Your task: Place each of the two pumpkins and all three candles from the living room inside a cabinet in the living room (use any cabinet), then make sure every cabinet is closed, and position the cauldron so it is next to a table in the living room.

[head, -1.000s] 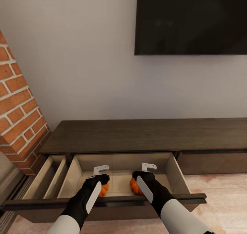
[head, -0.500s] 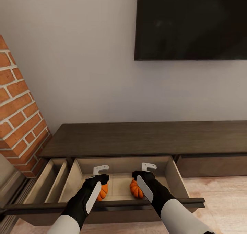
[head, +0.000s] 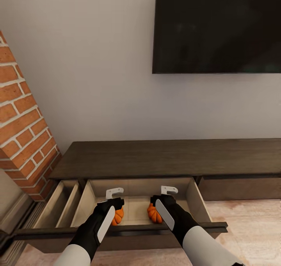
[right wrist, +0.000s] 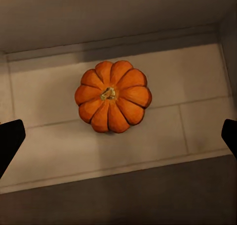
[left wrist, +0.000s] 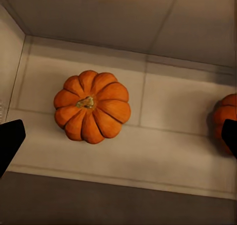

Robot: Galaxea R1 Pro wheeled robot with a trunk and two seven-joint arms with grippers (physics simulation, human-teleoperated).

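Both pumpkins (head: 118, 216) (head: 154, 213) are seen resting on the floor of the cabinet's (head: 164, 156) open left drawer, released as stowed. Left gripper (head: 112, 198) and right gripper (head: 167, 195) are held above them, fingers spread wide, nothing gripped. The drawer is not yet shut, presumably for the candles.

In the head view each arm covers part of a pumpkin: the left pumpkin (head: 118, 216) and the right pumpkin (head: 154, 213). The cabinet (head: 171, 158) and the TV (head: 216, 28) run off the right edge. In the left wrist view the second pumpkin (left wrist: 225, 121) is cut by the edge.
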